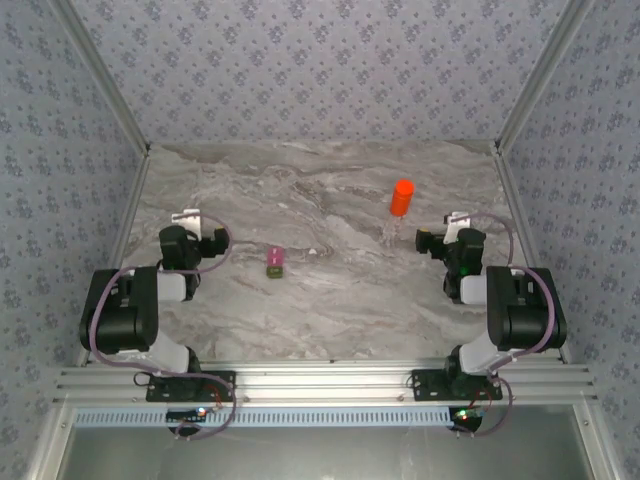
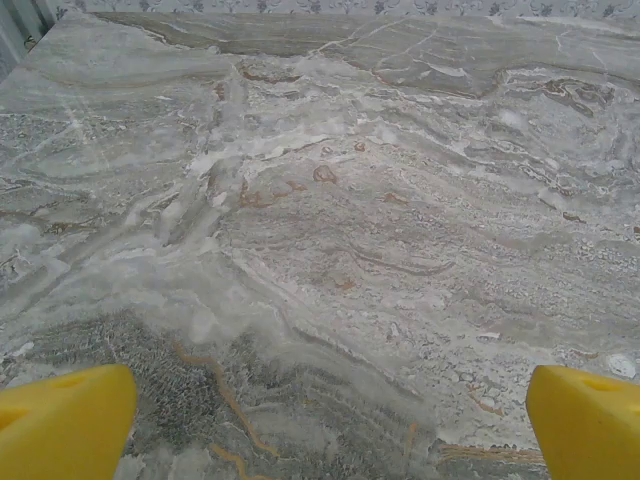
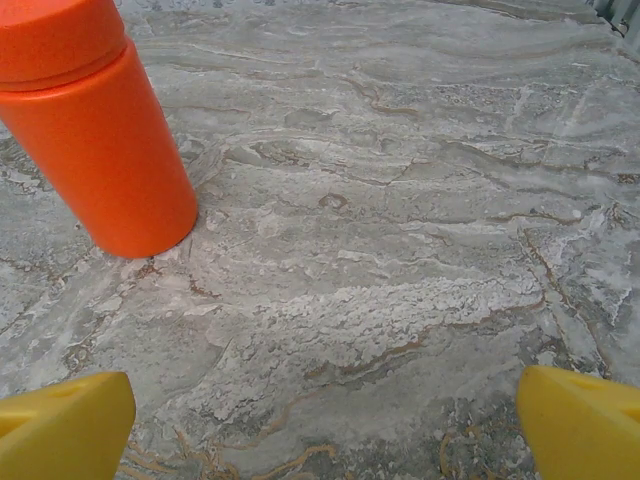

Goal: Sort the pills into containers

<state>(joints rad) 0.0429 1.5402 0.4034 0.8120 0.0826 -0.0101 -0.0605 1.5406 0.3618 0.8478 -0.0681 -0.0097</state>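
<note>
Two arms: both bolted at the near edge of the table (image 1: 340, 310), each folded with its elbow low by the base and its forearm reaching forward along its own side.
Left claw (image 1: 188, 216): hangs over the left part of the table and points toward the far wall. In the left wrist view its yellow fingers (image 2: 62, 422) sit at the two bottom corners, spread wide, with bare marble between them.
Right claw (image 1: 458, 219): mirrors that pose on the right side. In the right wrist view its yellow fingers (image 3: 62, 425) are likewise set far apart and grip nothing.
Containers (image 1: 275, 262): a tiny joined pair standing on the table between the two claws, closer to the left one, off to its right and a little nearer the bases than its tip, touching neither.
Compartments: the pink compartment (image 1: 275, 255) is the farther of the two and the olive-green compartment (image 1: 274, 270) the nearer.
Orange bottle (image 1: 401, 197): upright and capped, beyond the containers, ahead and to the left of the right claw, apart from it.
Pills: too small to make out.
</note>
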